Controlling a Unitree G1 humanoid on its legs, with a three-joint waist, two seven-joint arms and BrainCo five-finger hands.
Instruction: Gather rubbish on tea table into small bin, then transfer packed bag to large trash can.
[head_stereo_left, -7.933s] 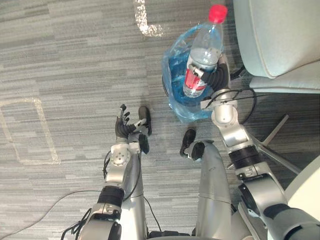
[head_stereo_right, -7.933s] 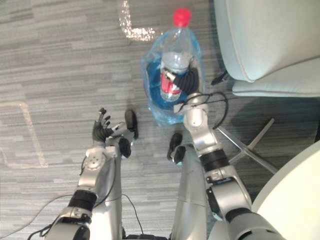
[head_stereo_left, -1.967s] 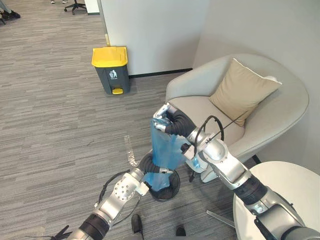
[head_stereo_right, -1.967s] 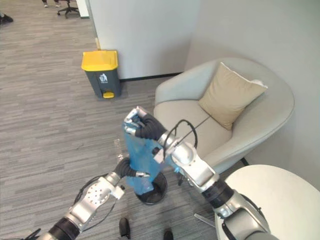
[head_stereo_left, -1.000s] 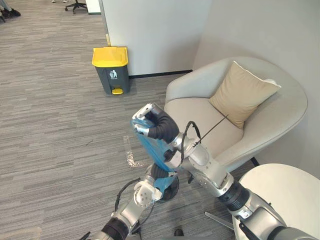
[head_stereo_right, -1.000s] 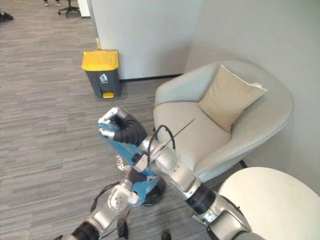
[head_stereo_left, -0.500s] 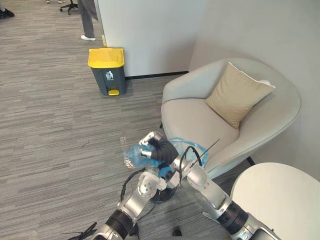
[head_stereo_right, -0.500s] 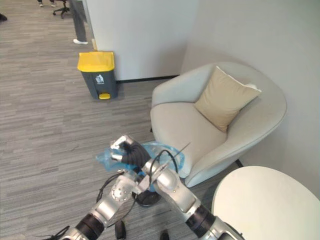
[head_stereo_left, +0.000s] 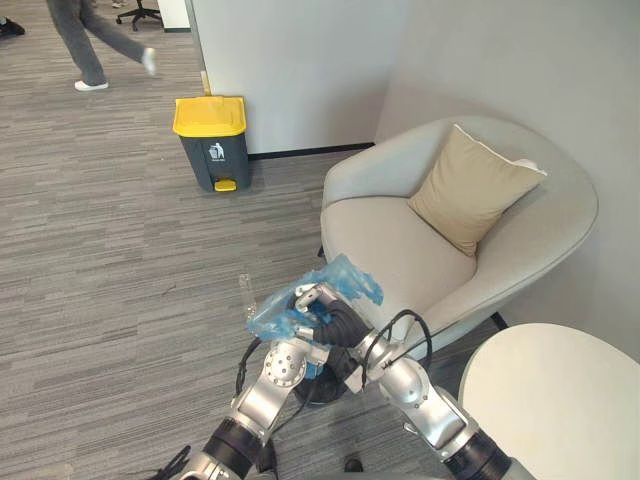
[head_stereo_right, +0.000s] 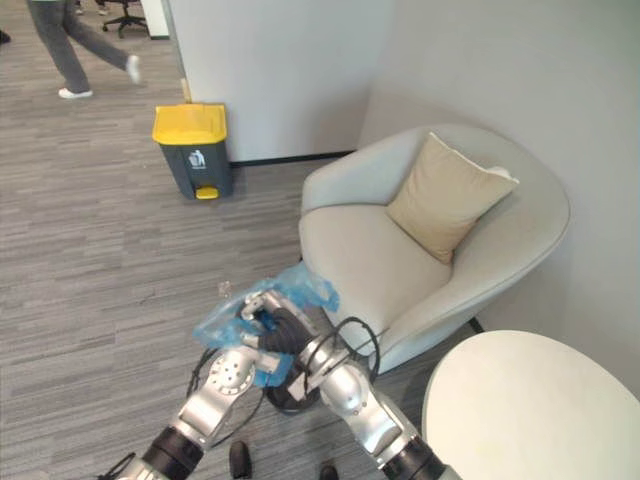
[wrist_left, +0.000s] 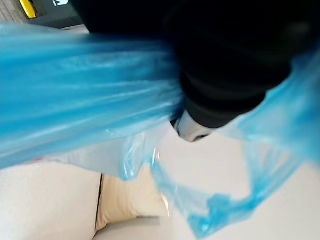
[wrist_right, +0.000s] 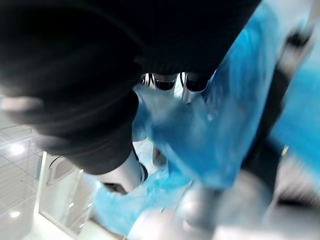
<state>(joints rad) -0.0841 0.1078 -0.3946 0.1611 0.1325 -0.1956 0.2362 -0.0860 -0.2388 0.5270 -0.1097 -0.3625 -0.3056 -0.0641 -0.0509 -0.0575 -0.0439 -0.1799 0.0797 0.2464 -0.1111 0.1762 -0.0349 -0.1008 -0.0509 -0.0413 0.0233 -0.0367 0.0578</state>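
The crumpled blue rubbish bag (head_stereo_left: 340, 285) is bunched over both hands, low in front of the armchair. My left hand (head_stereo_left: 303, 343) comes up from the lower left and is curled into the bag; in its wrist view the blue film (wrist_left: 75, 100) pulls away taut from it. My right hand (head_stereo_left: 335, 322) lies against the left one, its dark cover under the bag's upper folds, and more of the blue bag (wrist_right: 200, 140) hangs past it. The small black bin (head_stereo_left: 318, 392) stands on the floor just below both hands, mostly hidden. The large trash can (head_stereo_left: 210, 140), grey with a yellow lid, stands by the far wall.
A pale armchair (head_stereo_left: 520, 270) with a tan cushion (head_stereo_left: 470, 190) stands close on the right. A round white table (head_stereo_left: 560, 390) fills the lower right. A person (head_stereo_left: 95, 40) walks across the carpet at the far left. Open carpet leads to the trash can.
The right hand has come down with the bag's top, and the bag is now bunched over both hands instead of stretched upward. A person has walked leftward in the background.
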